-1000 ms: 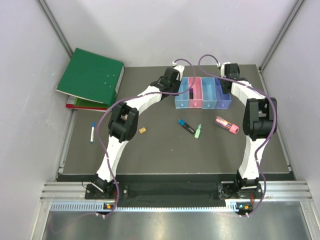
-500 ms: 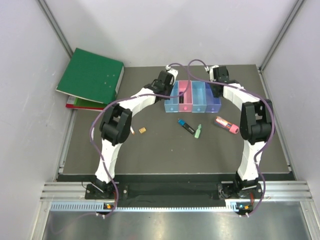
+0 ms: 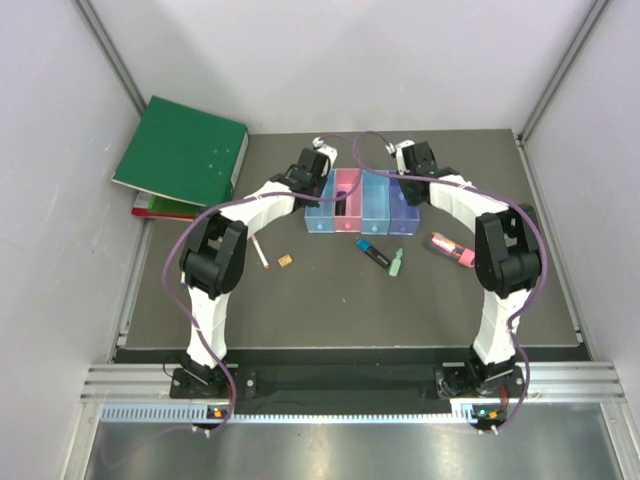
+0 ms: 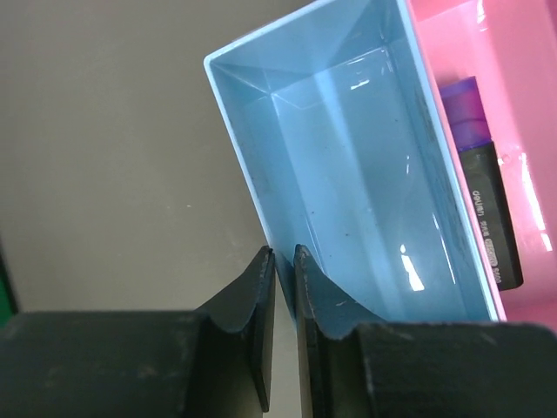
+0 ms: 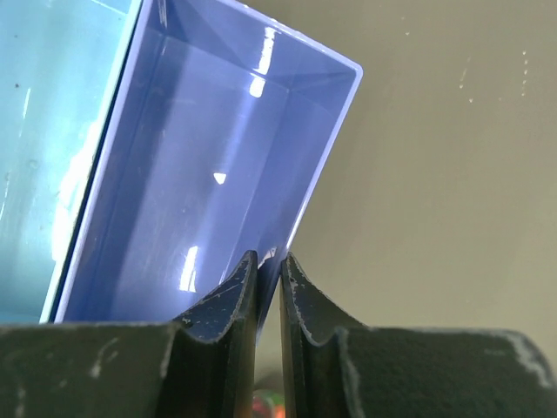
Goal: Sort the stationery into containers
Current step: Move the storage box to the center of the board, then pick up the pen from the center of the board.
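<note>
The containers, four joined bins, lie at mid-table: light blue (image 3: pixel 320 212), pink (image 3: pixel 347 186), light blue (image 3: pixel 373 198), purple (image 3: pixel 399 208). My left gripper (image 3: pixel 312 178) is shut on the outer wall of the left light blue bin (image 4: pixel 348 174), jaws either side of it (image 4: pixel 283 252). My right gripper (image 3: pixel 414 172) is shut on the purple bin's outer wall (image 5: pixel 200 157), jaws pinching it (image 5: pixel 268 257). A black marker with a purple cap (image 4: pixel 483 218) lies in the pink bin (image 4: pixel 487 52). On the mat lie a pinkish stick (image 3: pixel 259 252), an orange piece (image 3: pixel 285 261), a black-blue marker (image 3: pixel 373 252), a green piece (image 3: pixel 397 262) and a pink-red tube (image 3: pixel 452 248). The blue-capped pen is hidden.
Green binders (image 3: pixel 185 155) lie stacked at the back left corner, over a red-edged one (image 3: pixel 165 208). White walls close in the left, back and right sides. The left arm's elbow (image 3: pixel 215 255) hangs over the mat's left part.
Both grippers have moved left and slightly nearer with the row of bins held between them. The left elbow swung left, uncovering the pinkish stick and covering the blue-capped pen.
</note>
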`<state>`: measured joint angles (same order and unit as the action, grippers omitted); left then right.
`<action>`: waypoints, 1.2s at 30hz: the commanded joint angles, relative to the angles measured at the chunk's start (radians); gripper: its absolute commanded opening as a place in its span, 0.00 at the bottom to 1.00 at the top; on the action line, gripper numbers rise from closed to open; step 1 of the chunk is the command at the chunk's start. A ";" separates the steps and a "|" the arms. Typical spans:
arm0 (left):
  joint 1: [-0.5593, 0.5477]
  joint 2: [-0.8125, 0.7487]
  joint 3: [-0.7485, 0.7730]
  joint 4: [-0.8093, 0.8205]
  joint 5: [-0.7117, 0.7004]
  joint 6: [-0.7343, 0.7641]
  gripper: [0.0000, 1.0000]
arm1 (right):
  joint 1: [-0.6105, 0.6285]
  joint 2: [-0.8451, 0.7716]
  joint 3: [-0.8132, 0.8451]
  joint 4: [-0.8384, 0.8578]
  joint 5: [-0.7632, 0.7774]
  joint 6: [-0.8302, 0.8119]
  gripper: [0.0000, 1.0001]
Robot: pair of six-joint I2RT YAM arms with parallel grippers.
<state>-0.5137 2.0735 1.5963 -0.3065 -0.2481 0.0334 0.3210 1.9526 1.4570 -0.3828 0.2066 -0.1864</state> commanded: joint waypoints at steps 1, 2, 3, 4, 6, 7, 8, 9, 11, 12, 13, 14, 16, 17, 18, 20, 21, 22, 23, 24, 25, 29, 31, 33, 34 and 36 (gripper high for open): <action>-0.020 -0.026 -0.010 0.050 0.084 0.022 0.20 | 0.078 -0.052 -0.017 0.036 -0.122 0.012 0.08; -0.020 -0.023 -0.004 0.050 0.086 0.023 0.24 | 0.079 -0.050 -0.017 0.035 -0.119 0.011 0.10; -0.020 -0.021 -0.002 0.050 0.087 0.022 0.27 | 0.079 -0.050 -0.015 0.035 -0.112 0.007 0.13; -0.020 -0.023 -0.001 0.049 0.092 0.020 0.30 | 0.079 -0.052 -0.014 0.036 -0.108 0.001 0.19; -0.019 -0.029 -0.004 0.047 0.095 0.017 0.32 | 0.079 -0.052 -0.009 0.035 -0.096 -0.008 0.26; -0.020 -0.032 -0.006 0.046 0.096 0.013 0.33 | 0.079 -0.050 -0.006 0.035 -0.090 -0.019 0.35; -0.020 -0.039 -0.010 0.043 0.095 0.010 0.34 | 0.078 -0.052 -0.004 0.035 -0.087 -0.024 0.39; -0.020 -0.044 -0.010 0.032 0.096 0.008 0.38 | 0.079 -0.053 -0.001 0.035 -0.081 -0.030 0.43; -0.020 -0.055 -0.010 0.021 0.095 0.008 0.43 | 0.079 -0.060 0.000 0.035 -0.073 -0.042 0.49; -0.019 -0.059 -0.010 0.017 0.092 0.008 0.46 | 0.079 -0.066 0.000 0.033 -0.073 -0.045 0.52; -0.020 -0.065 -0.010 0.014 0.089 0.013 0.47 | 0.079 -0.069 -0.001 0.035 -0.070 -0.047 0.53; -0.020 -0.073 -0.010 0.014 0.076 0.014 0.48 | 0.078 -0.081 -0.004 0.036 -0.067 -0.048 0.54; -0.020 -0.084 -0.010 0.015 0.067 0.017 0.49 | 0.078 -0.092 -0.007 0.036 -0.059 -0.058 0.57; -0.019 -0.096 -0.012 0.015 0.064 0.017 0.49 | 0.078 -0.102 -0.009 0.039 -0.046 -0.061 0.57; -0.019 -0.104 -0.012 0.015 0.060 0.017 0.50 | 0.078 -0.107 -0.007 0.042 -0.036 -0.068 0.59; -0.020 -0.127 -0.007 0.010 0.053 0.019 0.52 | 0.072 -0.129 -0.001 0.041 -0.016 -0.070 0.61; -0.019 -0.133 -0.004 0.007 0.044 0.023 0.52 | 0.070 -0.136 0.000 0.042 -0.015 -0.076 0.64; -0.019 -0.141 0.004 0.003 0.038 0.026 0.54 | 0.069 -0.145 0.000 0.042 -0.007 -0.081 0.67; -0.019 -0.157 0.010 -0.009 0.033 0.029 0.56 | 0.066 -0.162 -0.001 0.047 0.005 -0.088 0.69; -0.017 -0.165 0.011 -0.016 0.030 0.039 0.57 | 0.067 -0.172 -0.003 0.047 0.010 -0.099 0.71; -0.016 -0.176 0.011 -0.022 0.017 0.043 0.57 | 0.066 -0.181 -0.004 0.047 0.013 -0.104 0.73; -0.014 -0.245 0.007 -0.071 -0.020 0.082 0.70 | 0.064 -0.245 -0.046 0.038 -0.016 -0.123 0.81; -0.008 -0.274 -0.005 -0.111 -0.040 0.102 0.77 | 0.067 -0.270 -0.056 -0.025 -0.079 -0.139 0.82; -0.002 -0.326 -0.018 -0.155 -0.051 0.111 0.88 | 0.078 -0.308 -0.082 -0.065 -0.163 -0.169 0.81; 0.001 -0.346 -0.038 -0.170 -0.054 0.112 0.92 | 0.095 -0.322 -0.093 -0.100 -0.185 -0.183 0.81; 0.003 -0.415 -0.070 -0.184 -0.057 0.132 0.99 | 0.113 -0.365 -0.122 -0.128 -0.240 -0.223 0.80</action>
<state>-0.5217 1.7977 1.5715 -0.4229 -0.2684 0.1268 0.3832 1.6836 1.3750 -0.4232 0.1040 -0.3294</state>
